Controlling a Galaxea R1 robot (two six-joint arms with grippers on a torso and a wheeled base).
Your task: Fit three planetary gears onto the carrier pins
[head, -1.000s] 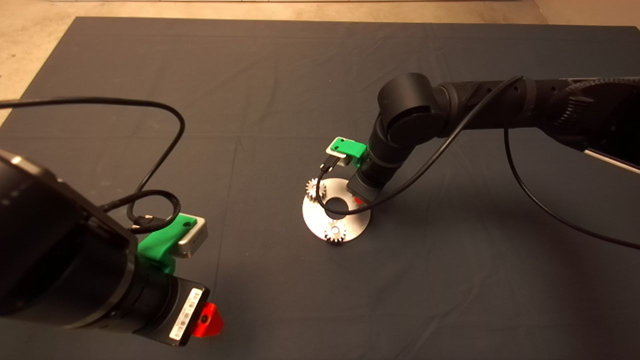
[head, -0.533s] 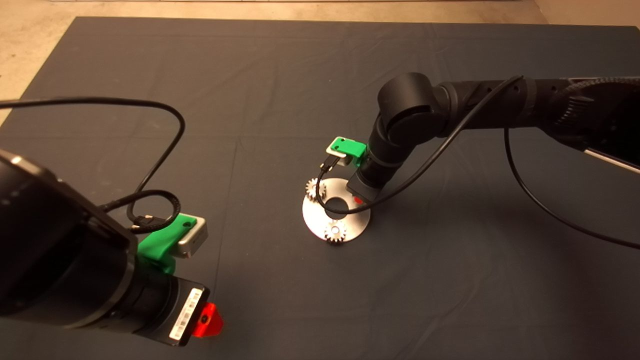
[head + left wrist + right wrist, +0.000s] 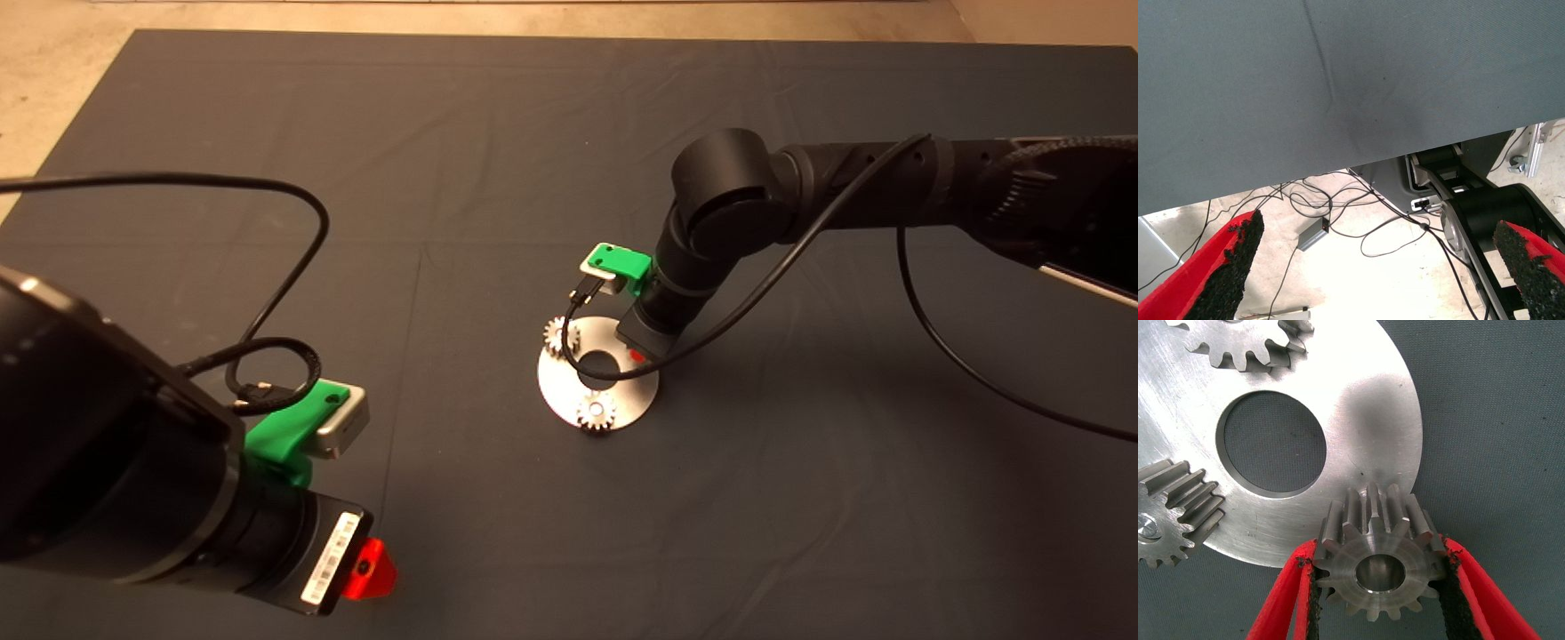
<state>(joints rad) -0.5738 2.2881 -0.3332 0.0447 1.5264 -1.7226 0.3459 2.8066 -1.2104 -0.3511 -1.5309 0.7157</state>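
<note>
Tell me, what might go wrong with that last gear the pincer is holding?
The right pincer grips the third gear only by its teeth, at the edge of the round plate. It might slip or tilt when lowered. No pin shows through its centre hole, so it may miss the pin. Its teeth could also bump the two gears already seated.

Head view: right gripper (image 3: 635,356) almost wholly hidden under its own wrist; only a red speck shows. Third gear (image 3: 1379,568) and its pin not visible there. Right wrist view: plate (image 3: 1358,407) cut off by picture edge; two seated gears (image 3: 1245,343) (image 3: 1168,510) partly out of frame. Pin beneath third gear hidden; seating undetermined.
</note>
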